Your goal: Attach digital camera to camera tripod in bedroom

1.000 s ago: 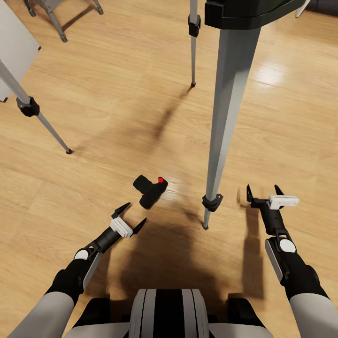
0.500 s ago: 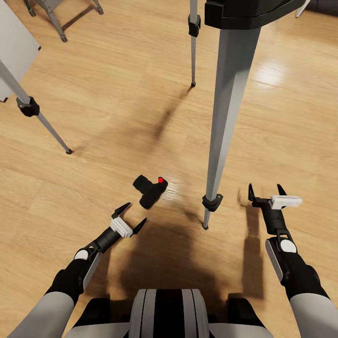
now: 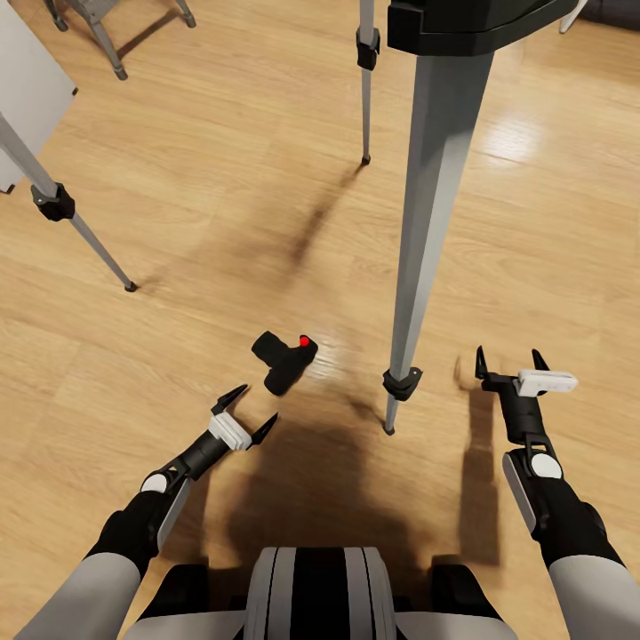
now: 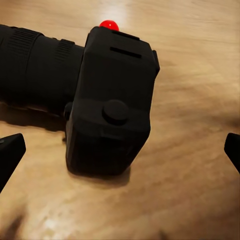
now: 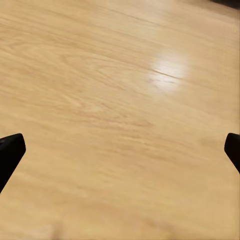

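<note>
Where the light wood plank floor fills most of the head view, there is one small matte-black digital camera with a round red button, standing upright on the boards. One tall silver-grey metal camera tripod stands over it, three legs visible, each with a black collar, black head at the top edge. Two grippers are in view. The left gripper has its black fingers spread apart, empty; the camera lies just ahead of the fingertips, near but not touching. In the left wrist view the camera sits between and beyond the two spread tips, lens pointing sideways. The right gripper is also spread wide and empty, beside the nearest tripod leg, camera well apart on the leg's far side. Bare floor lies between its fingers. A grey panel and grey furniture legs sit at the far left.
</note>
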